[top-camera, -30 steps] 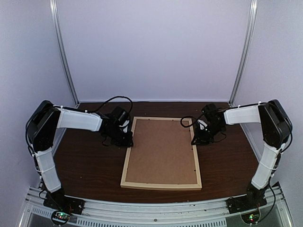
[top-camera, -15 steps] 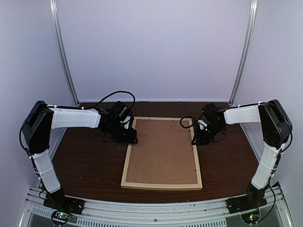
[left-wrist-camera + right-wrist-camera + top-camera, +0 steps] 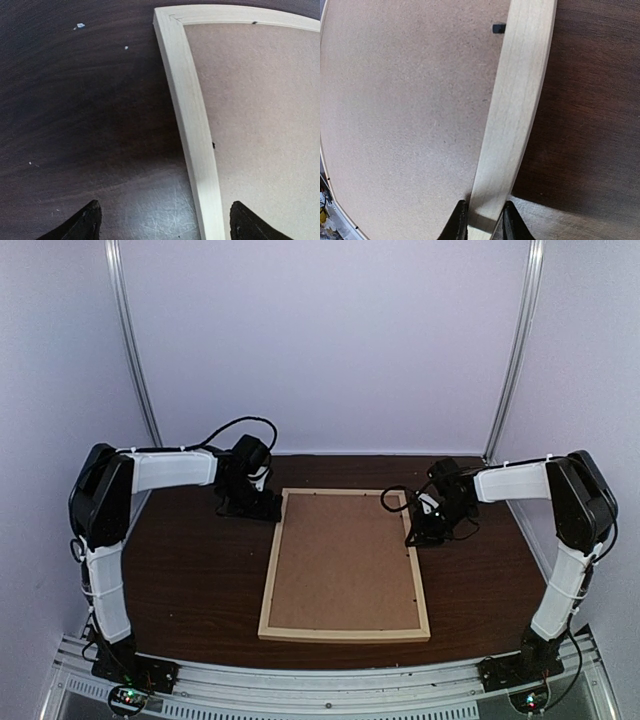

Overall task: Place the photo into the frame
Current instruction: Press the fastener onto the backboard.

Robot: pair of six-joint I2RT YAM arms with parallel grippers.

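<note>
The frame (image 3: 270,585) lies flat in the middle of the table, back side up, with a brown backing board (image 3: 345,560) filling it. The photo is hidden. My left gripper (image 3: 262,508) hovers open by the frame's far left corner. In the left wrist view its fingertips straddle the left rail (image 3: 187,100) without touching it, left gripper (image 3: 164,220). My right gripper (image 3: 418,535) is shut on the right rail (image 3: 520,100). The right wrist view shows both fingers pressed against the rail's sides, right gripper (image 3: 484,215).
Dark wooden tabletop (image 3: 190,580) surrounds the frame. Small black tabs (image 3: 498,28) sit along the inner edge of the rails. White walls and two metal poles (image 3: 135,370) close off the back. Both arm bases stand on the near rail.
My left gripper has opened, let go of the left rail and drawn back toward the frame's far left corner. The right arm has not moved.
</note>
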